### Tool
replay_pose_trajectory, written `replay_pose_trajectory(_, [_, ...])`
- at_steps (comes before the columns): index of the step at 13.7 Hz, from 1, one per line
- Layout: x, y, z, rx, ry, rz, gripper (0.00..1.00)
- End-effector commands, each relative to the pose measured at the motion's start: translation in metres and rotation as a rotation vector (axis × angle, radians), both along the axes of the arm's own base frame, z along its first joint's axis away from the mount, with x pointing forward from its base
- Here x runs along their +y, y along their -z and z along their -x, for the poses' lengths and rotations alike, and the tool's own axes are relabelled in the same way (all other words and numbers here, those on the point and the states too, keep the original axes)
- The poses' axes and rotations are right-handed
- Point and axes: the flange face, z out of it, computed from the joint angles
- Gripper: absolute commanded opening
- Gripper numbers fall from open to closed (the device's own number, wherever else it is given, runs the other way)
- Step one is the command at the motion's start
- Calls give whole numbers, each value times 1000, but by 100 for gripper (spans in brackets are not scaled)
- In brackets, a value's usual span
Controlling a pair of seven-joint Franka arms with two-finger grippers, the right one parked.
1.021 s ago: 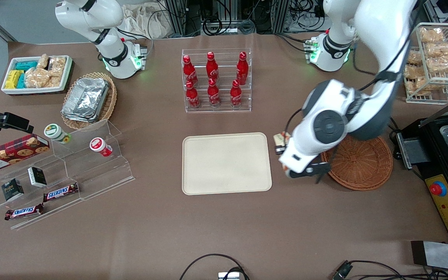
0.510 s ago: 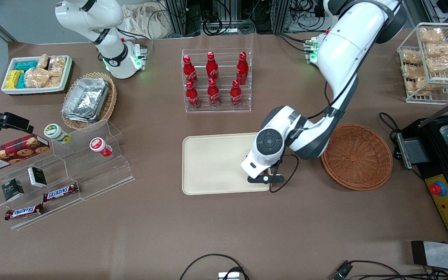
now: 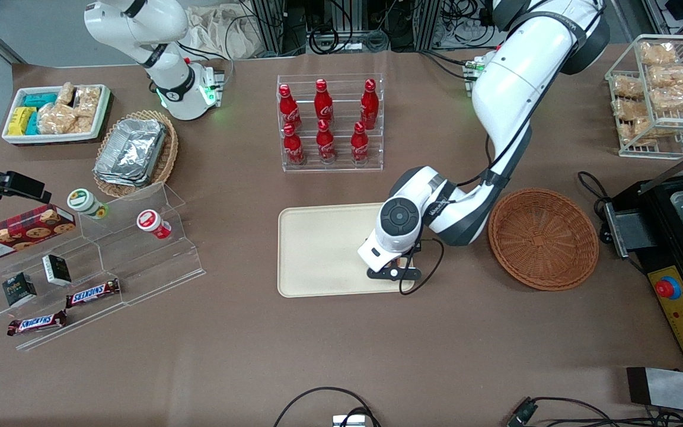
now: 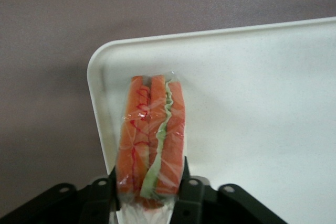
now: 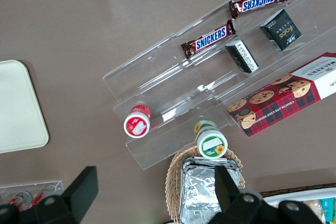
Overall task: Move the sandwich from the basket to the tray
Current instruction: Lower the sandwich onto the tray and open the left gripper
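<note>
- The gripper (image 4: 149,195) pinches the sandwich (image 4: 152,142) (clear-wrapped, orange filling with a green strip showing) between its two black fingers (image 4: 103,192).
- The sandwich hangs over a rounded corner of the tray (image 4: 252,98), above its cream surface; whether it touches cannot be told.
- In the front view the gripper (image 3: 395,270) is over the tray (image 3: 324,249) at the corner nearest the front camera and the basket (image 3: 543,237), which sits beside the tray on the table (image 3: 258,356).

the sandwich (image 4: 152,140) wore glossy clear film, pinched by the matt black plastic gripper (image 4: 148,192) over the smooth matt tray (image 4: 252,108); the basket (image 3: 543,238) was rough woven wicker.
</note>
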Motion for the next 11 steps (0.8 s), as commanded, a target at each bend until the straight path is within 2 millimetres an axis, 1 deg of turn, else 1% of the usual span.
replay_pose_trajectory(1, [3, -11, -4, -6, -7, -30, 100])
replay_pose_trajectory(2, [8, -22, -5, -2, -13, -42, 100])
replay_pose_trajectory(3, [20, -35, -10, 5, -30, -60, 100])
replay_pose_trajectory(4, [27, -48, -10, 17, -36, -84, 100])
replay_pose_trajectory(6, [48, -80, -11, 23, -60, -120, 100])
replay_pose_trajectory(7, [70, -93, -13, 15, -85, -131, 100])
replay_pose_trajectory(8, [89, -103, -11, 5, -101, -136, 100])
replay_pose_trajectory(11, [135, -140, -3, -30, -141, -155, 100])
